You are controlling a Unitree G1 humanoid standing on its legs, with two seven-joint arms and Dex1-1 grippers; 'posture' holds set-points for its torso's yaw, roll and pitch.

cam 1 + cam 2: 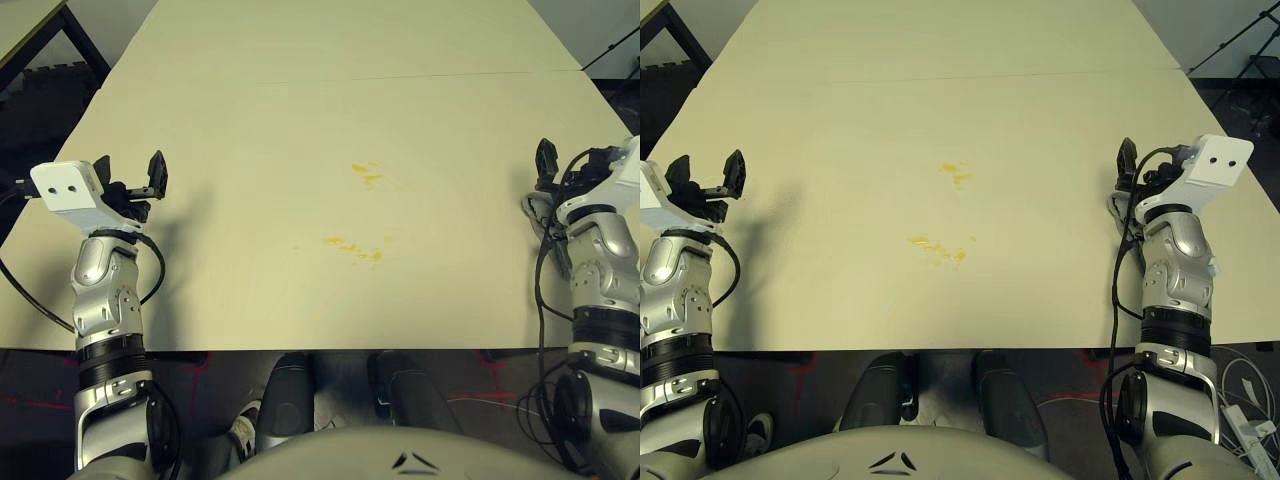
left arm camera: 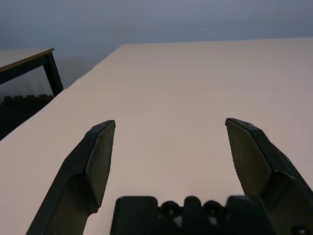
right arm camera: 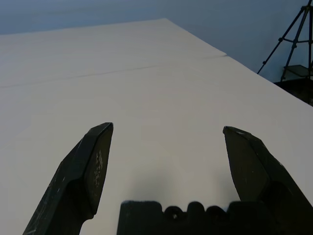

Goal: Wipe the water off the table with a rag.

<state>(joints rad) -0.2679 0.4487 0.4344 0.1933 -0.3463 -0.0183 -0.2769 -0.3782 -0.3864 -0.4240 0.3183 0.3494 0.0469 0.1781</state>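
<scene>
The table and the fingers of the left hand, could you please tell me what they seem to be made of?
The table: pale beige board, probably laminate or painted wood; it looks matte, without glare, and a thin seam crosses it. The left hand fingers: black, smooth, faintly sheened, likely hard plastic, possibly coated metal.

Pale beige table [image 1: 250, 250], seam line across far part

Two small orange-yellow clusters of water [image 1: 366, 173] near centre, apparently thin streaks

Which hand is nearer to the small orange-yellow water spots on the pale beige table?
Right, slightly. The spots lie near the table's middle; the left hand hangs open at the left edge, the right hand open at the right edge.
</scene>
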